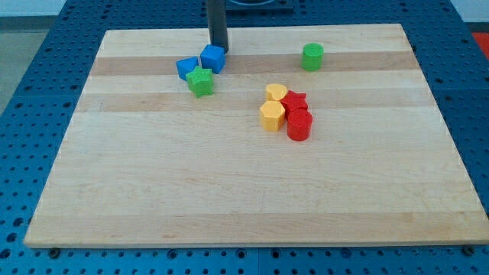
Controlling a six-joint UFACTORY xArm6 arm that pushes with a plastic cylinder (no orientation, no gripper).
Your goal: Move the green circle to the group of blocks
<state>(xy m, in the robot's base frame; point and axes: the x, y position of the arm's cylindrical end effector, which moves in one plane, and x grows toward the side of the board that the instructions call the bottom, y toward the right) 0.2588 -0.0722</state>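
Far right of my tip (220,49), green circle (312,56)

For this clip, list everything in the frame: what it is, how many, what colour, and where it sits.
Board: one, pale wood, fills most of the view.
Perforated table: one, blue, under and around the board.
Green circle: one, green, alone toward the view's top right.
Green star: one, green, upper left, touching the blue blocks.
Blue blocks: two, blue, upper left, side by side; exact shapes unclear.
Yellow blocks: two, yellow, centre cluster, its left side.
Red blocks: two, red, centre cluster, its right side.
My tip: one dark rod, at the view's top, right behind the upper blue block.
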